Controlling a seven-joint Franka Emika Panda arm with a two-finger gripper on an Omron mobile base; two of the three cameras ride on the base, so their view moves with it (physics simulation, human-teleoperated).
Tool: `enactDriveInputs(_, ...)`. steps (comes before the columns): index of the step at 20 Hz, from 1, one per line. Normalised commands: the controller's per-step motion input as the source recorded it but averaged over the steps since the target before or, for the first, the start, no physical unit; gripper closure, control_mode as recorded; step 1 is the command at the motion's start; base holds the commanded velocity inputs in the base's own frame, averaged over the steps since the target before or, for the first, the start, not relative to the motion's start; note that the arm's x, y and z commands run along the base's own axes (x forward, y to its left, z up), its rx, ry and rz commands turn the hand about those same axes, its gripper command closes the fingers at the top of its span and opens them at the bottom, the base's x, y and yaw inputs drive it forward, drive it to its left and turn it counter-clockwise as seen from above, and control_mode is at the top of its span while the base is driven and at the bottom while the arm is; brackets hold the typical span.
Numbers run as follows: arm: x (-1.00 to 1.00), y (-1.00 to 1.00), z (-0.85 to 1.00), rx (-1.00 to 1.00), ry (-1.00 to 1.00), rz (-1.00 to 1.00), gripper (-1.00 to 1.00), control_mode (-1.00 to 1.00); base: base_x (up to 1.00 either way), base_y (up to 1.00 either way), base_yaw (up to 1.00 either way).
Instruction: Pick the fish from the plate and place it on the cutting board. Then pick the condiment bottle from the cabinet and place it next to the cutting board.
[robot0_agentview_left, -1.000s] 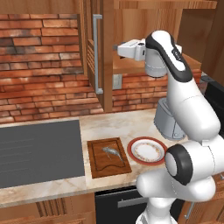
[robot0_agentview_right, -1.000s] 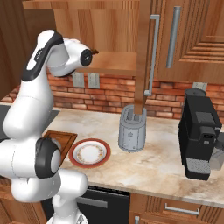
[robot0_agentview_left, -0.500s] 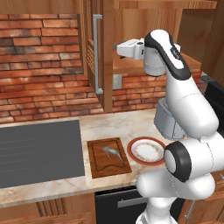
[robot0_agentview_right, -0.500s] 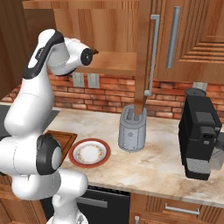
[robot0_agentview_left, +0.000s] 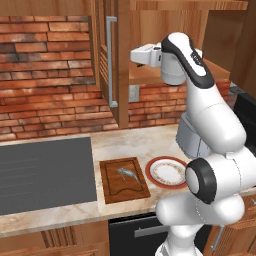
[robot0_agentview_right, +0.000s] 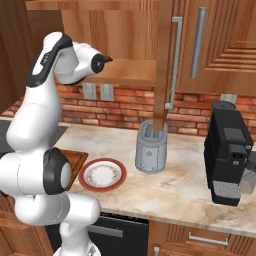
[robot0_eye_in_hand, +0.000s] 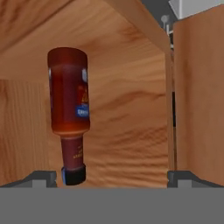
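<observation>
In the hand view the condiment bottle (robot0_eye_in_hand: 69, 109), dark red-brown with a black cap, looks upside down because the view is rolled. It stands on the cabinet (robot0_eye_in_hand: 131, 113) shelf. My gripper (robot0_eye_in_hand: 111, 177) is open, and the bottle's cap is still ahead of the fingertips (robot0_eye_in_hand: 43, 177), off to the left. In the left base view the gripper (robot0_agentview_left: 134, 56) reaches into the cabinet (robot0_agentview_left: 150, 75) at shelf height. The fish (robot0_agentview_left: 129, 174) lies on the cutting board (robot0_agentview_left: 122, 187). Beside the board, the plate (robot0_agentview_left: 155, 170) is bare. The right base view shows the plate (robot0_agentview_right: 85, 176) and a corner of the cutting board (robot0_agentview_right: 76, 159).
The cabinet door (robot0_agentview_left: 122, 60) with its silver bar handle (robot0_agentview_left: 110, 60) stands open left of my hand. A grey stovetop (robot0_agentview_left: 45, 172) lies left of the board. A toaster (robot0_agentview_right: 151, 154) and a black coffee machine (robot0_agentview_right: 230, 152) stand on the counter to the right.
My hand has edged slightly further into the cabinet towards the bottle. The gripper stays open, and the fish, board and plate have not moved.
</observation>
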Motion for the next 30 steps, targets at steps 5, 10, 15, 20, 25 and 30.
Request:
enactDriveInputs(5,0.15,0.06,0.00,0.00,0.00,0.00,-1.00,-1.00,0.00,0.00,0.00)
enactDriveInputs(10,0.16,0.02,0.00,0.00,0.00,0.00,-1.00,-1.00,0.00,0.00,0.00)
enactDriveInputs(15,0.13,0.00,0.00,0.00,0.00,0.00,-1.00,-1.00,0.00,0.00,0.00)
enactDriveInputs(20,0.09,0.01,0.00,0.00,0.00,0.00,-1.00,-1.00,0.00,0.00,0.00)
enactDriveInputs(25,0.02,0.06,0.00,0.00,0.00,0.00,-1.00,-1.00,0.00,0.00,0.00)
enactDriveInputs(30,0.00,0.08,0.00,0.00,0.00,0.00,-1.00,-1.00,0.00,0.00,0.00)
